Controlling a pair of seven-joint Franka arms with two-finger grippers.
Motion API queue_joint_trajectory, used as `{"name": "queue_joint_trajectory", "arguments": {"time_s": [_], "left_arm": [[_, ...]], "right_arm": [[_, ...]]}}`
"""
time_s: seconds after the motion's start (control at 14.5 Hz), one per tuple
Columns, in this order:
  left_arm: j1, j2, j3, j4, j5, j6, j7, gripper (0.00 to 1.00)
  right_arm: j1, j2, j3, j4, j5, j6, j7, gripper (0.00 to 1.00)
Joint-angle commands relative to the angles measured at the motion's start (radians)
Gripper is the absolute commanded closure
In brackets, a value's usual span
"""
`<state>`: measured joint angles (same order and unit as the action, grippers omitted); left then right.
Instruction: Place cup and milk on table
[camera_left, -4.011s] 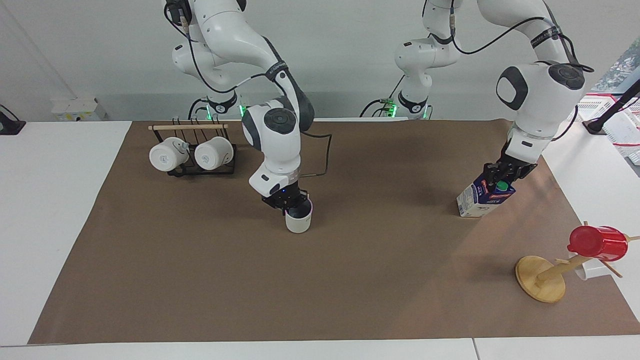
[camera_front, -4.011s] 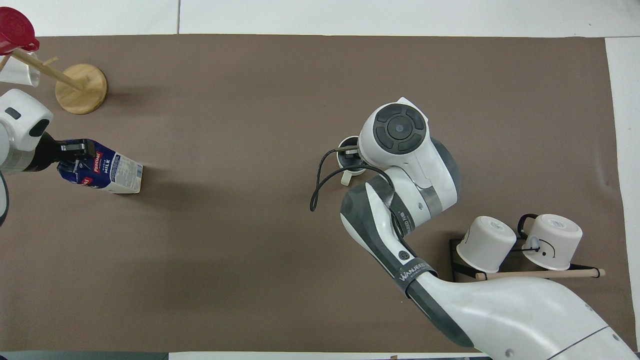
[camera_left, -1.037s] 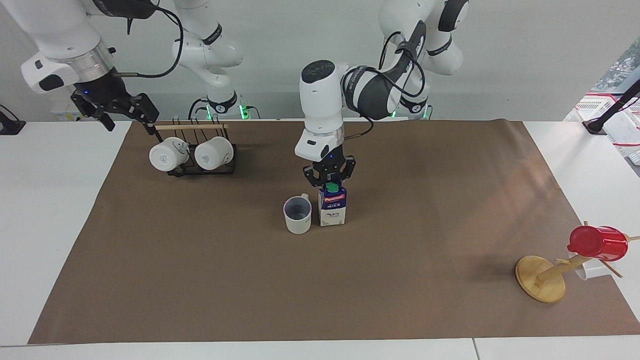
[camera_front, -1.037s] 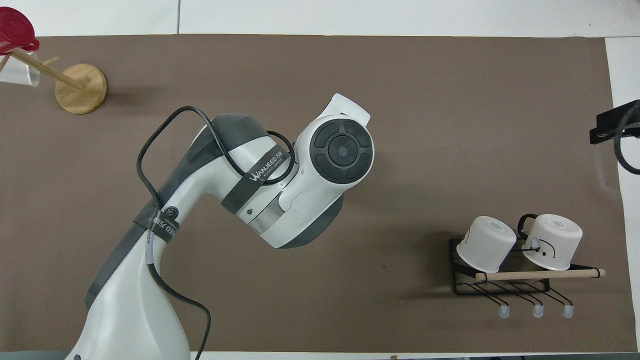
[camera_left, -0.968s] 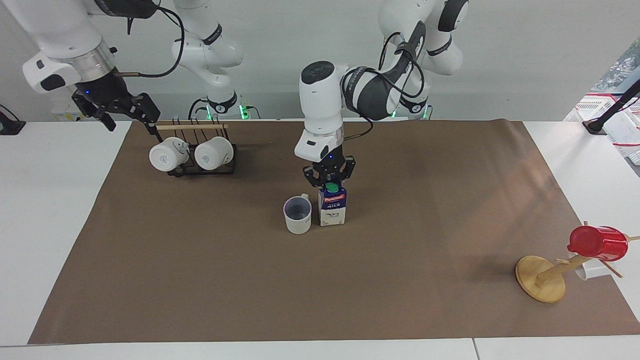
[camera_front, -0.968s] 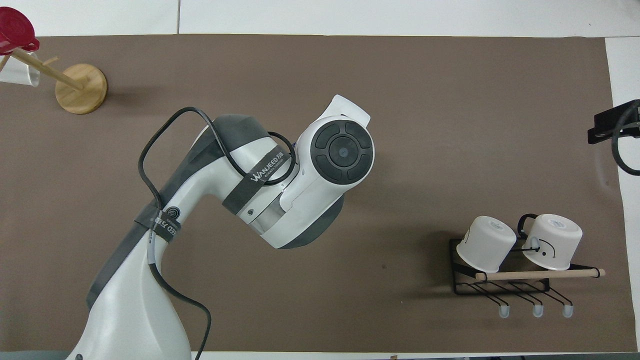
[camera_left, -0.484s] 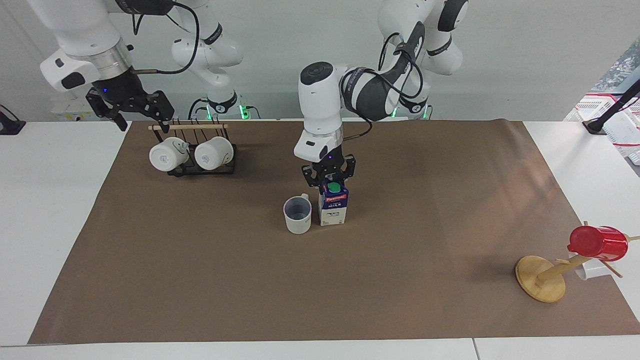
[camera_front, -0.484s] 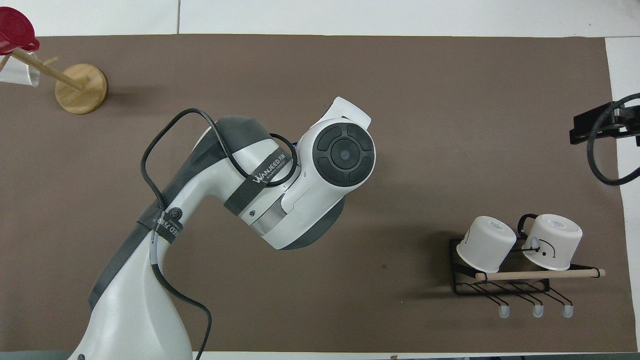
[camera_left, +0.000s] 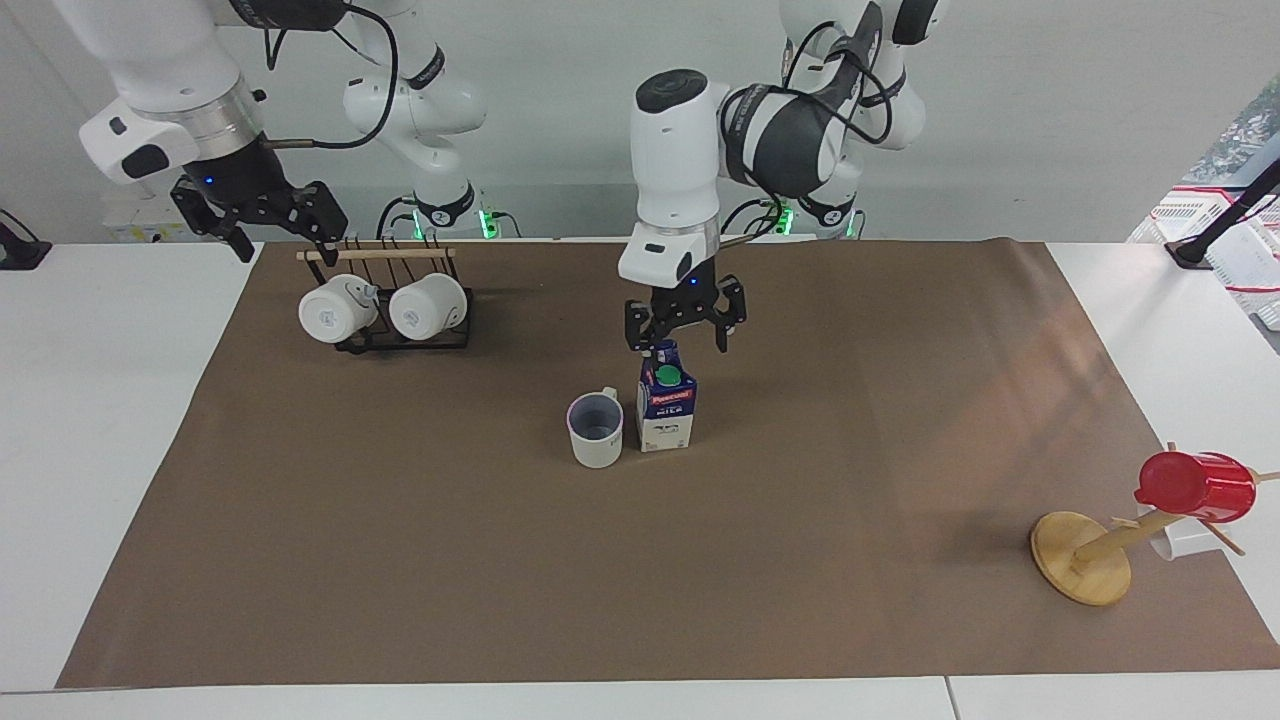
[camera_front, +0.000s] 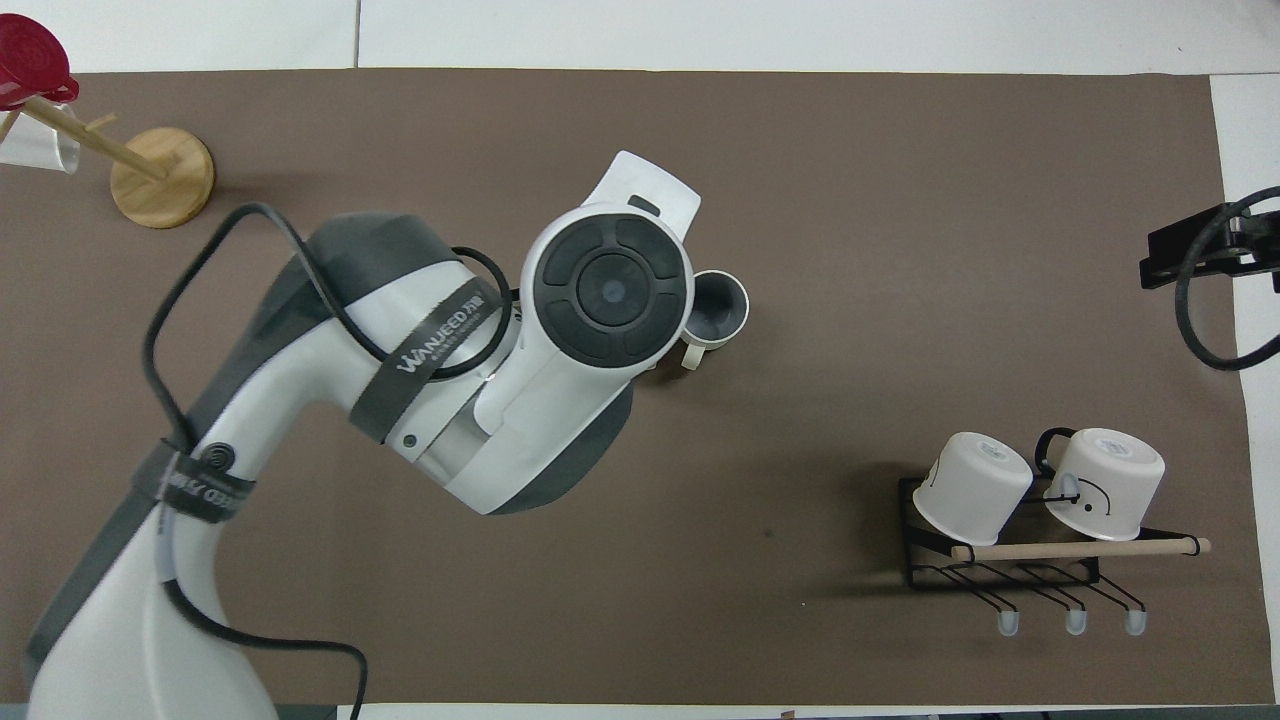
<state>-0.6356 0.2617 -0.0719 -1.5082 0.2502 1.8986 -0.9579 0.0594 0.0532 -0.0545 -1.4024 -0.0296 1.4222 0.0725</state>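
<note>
The left gripper (camera_left: 684, 333) hangs spread just over the milk (camera_left: 666, 411); drifting sideways could tip it into the cup (camera_left: 596, 430).

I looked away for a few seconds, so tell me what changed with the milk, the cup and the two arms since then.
The left gripper carried the milk from the left arm's end of the table to the middle, stood it upright beside the cup, let go and rose above it, open. The right gripper released the cup and withdrew, open, toward its own end of the table. The cup stayed put; rack and red cup unchanged.
</note>
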Motion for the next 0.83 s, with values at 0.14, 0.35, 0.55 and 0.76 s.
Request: {"name": "queue_joint_trajectory", "arguments": {"time_s": [0.14,0.35,0.55,0.76], "left_arm": [[0.186,-0.185,0.001,-0.186,-0.117,-0.016,0.275,0.0],[0.331,-0.252,0.003,-0.256,-0.173,-0.026,0.503,0.0],[0.45,-0.251,0.009,-0.233,-0.221,-0.052,0.697,0.0],[0.523,-0.242,0.012,-0.147,-0.226,-0.156,0.809,0.0]], "right_arm": [[-0.012,0.004,0.002,0.008,-0.006,-0.005,-0.011,0.0],[-0.012,0.004,0.002,0.006,-0.001,-0.005,-0.013,0.0],[-0.013,0.004,0.002,0.006,0.005,-0.006,-0.02,0.0],[-0.021,0.005,-0.001,0.022,0.002,-0.063,-0.049,0.0]]}}
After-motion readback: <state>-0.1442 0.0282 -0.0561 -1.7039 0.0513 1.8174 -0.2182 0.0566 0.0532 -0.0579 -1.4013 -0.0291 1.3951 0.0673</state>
